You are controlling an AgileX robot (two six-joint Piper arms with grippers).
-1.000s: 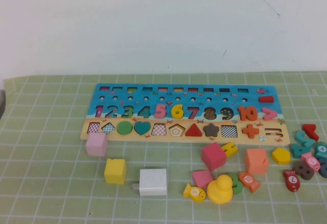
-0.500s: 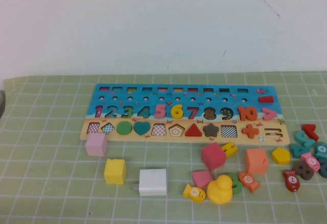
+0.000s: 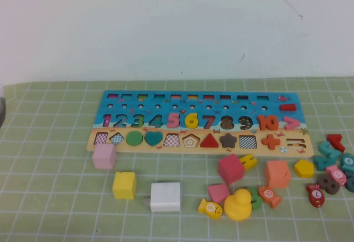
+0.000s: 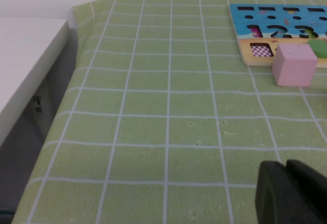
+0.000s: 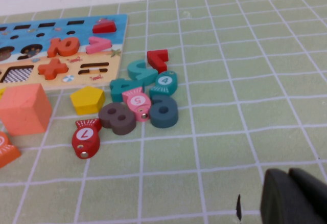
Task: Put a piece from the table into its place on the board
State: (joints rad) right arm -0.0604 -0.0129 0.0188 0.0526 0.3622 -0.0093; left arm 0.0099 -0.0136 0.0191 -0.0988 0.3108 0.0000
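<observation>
- Jaws first: on the left gripper [image 4: 286, 172] they sit together, empty, low over bare bench [image 4: 153, 101].
- The right gripper's [image 5: 289, 180] jaws are likewise together, holding nothing.
- The piece [image 3: 191, 120] lies well ahead of both jaws, already in its slot on the board [image 3: 199, 99].
- We'd judge it light, stiff and thin. If it needs lifting, we'd pinch its outer edges, though there's little to hold.

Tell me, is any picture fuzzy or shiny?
High view: soft, even light, no glare on the board; faint shadows. Left wrist view: the left hand is a dark blur, the pink cube sharper. Right wrist view: the right hand is equally blurred.
</observation>
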